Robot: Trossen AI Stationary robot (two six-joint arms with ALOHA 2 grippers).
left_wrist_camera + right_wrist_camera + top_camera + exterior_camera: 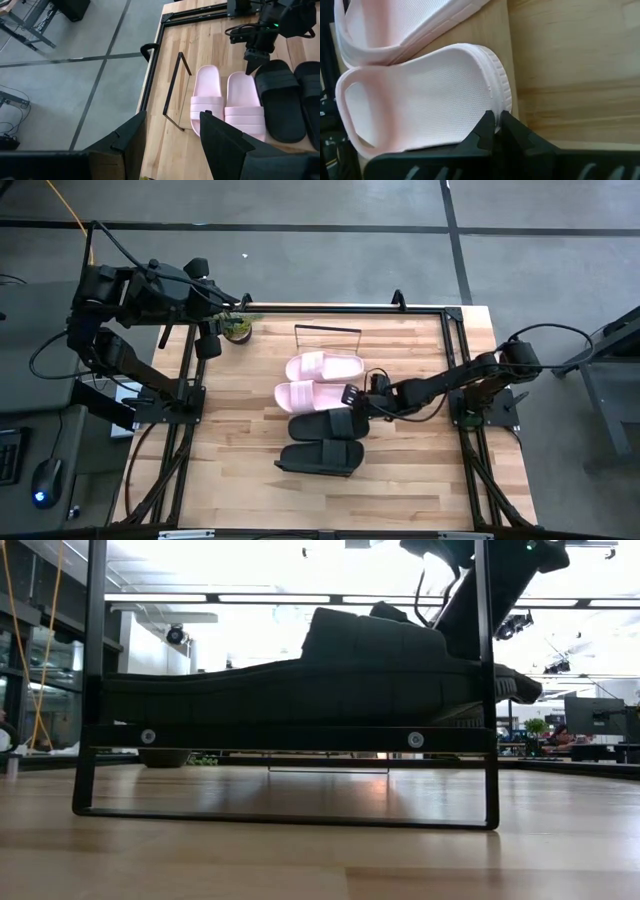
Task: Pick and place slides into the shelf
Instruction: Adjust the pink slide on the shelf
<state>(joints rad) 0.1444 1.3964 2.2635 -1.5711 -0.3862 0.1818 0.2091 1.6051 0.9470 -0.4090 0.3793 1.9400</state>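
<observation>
Two pale pink slides (pixel 325 366) (pixel 310 394) lie side by side, soles down, on the shelf's light-wood board (pixel 512 60). The shelf's black wire frame (pixel 327 330) stands at the far side. Two black slides (pixel 330 425) (pixel 320 457) lie on the same board nearer the front. My right gripper (pixel 352 397) is shut, with its tips at the heel end of the nearer pink slide (pixel 420 95). My left gripper (pixel 170 145) hangs open and high over the table's far left corner, holding nothing. My right gripper (pixel 496 125) is shut, its tips together at the heel rim (pixel 502 107) of the nearer pink slide. It slants down from the table's right side. Whether the tips touch the rim, I cannot tell. The slide lies flat on the board.
A small potted plant (pixel 238 327) stands at the far left of the table. Black rails (pixel 455 370) run along the table's sides. In the low view a black frame (pixel 290 738) stands in front of the near black slide (pixel 330 670). Bare wood lies at the table's front.
</observation>
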